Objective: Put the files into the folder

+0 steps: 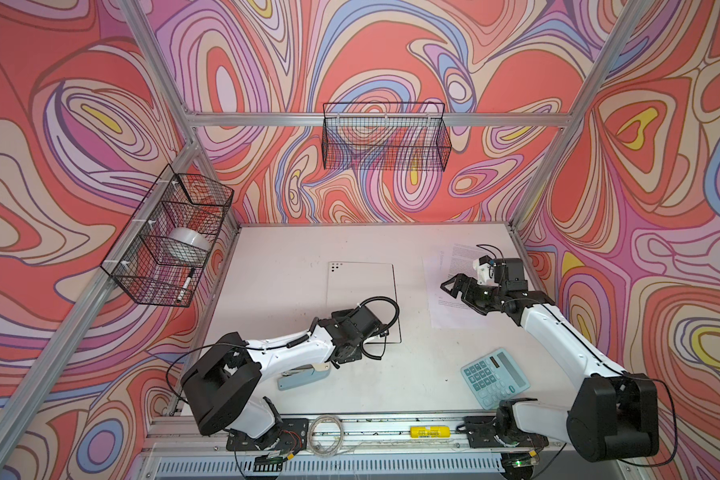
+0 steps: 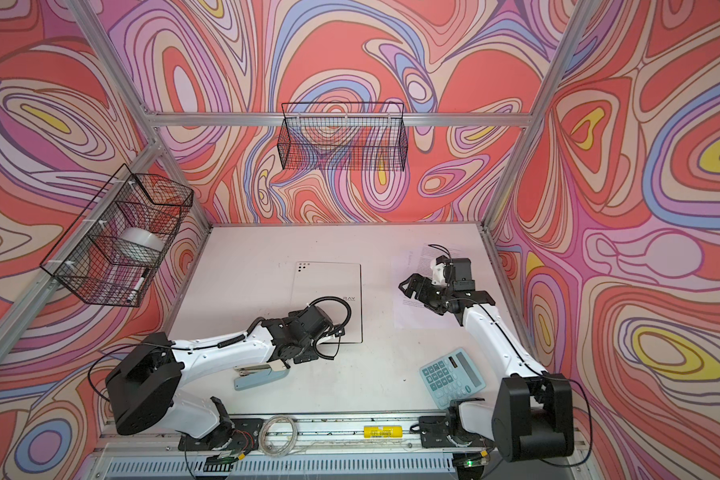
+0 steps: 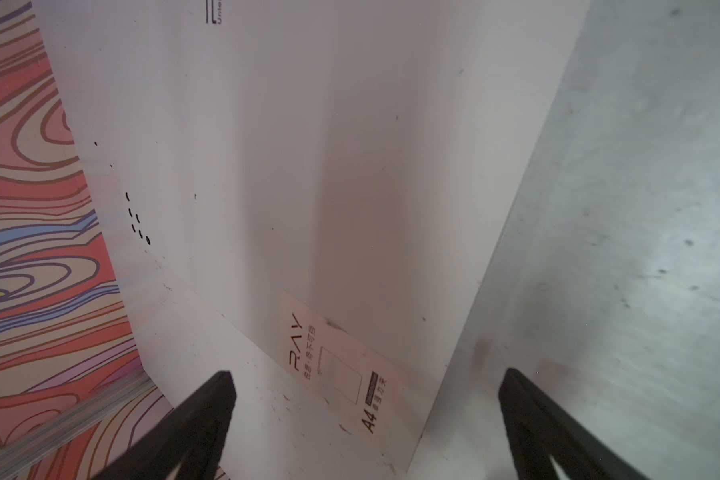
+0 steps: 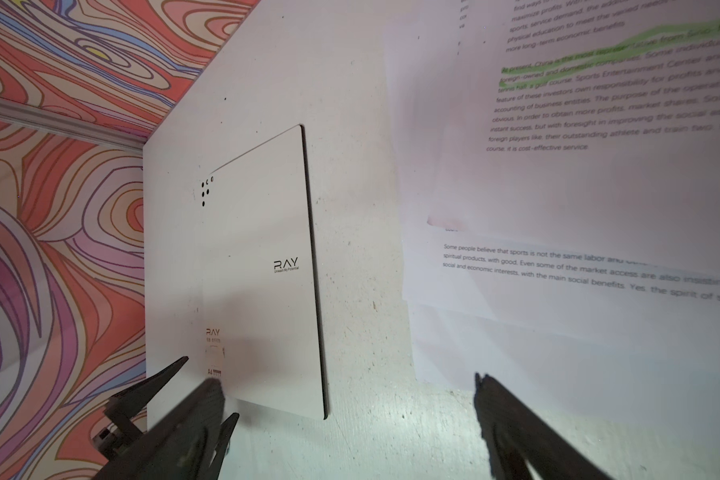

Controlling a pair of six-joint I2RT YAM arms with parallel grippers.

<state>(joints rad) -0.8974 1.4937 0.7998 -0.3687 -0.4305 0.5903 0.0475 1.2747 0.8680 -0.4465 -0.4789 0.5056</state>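
The folder (image 1: 360, 291) lies shut and flat in the middle of the desk (image 1: 292, 257), cover up, so it must be opened before anything goes in. The left claw (image 3: 366, 374), jaws wide and empty, hangs low over its near left corner, likely to catch the cover's edge. The files (image 1: 443, 313) lie fanned at the far right, apart from the folder. The right claw (image 4: 344, 384), also wide and empty, hovers above their left margin, placed to pinch a sheet.

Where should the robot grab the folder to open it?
Probably the cover's right long edge, near the front corner, coming in low from the right. The folder lies flat and closed on the table, and that edge shows a dark seam where a finger could slip under.
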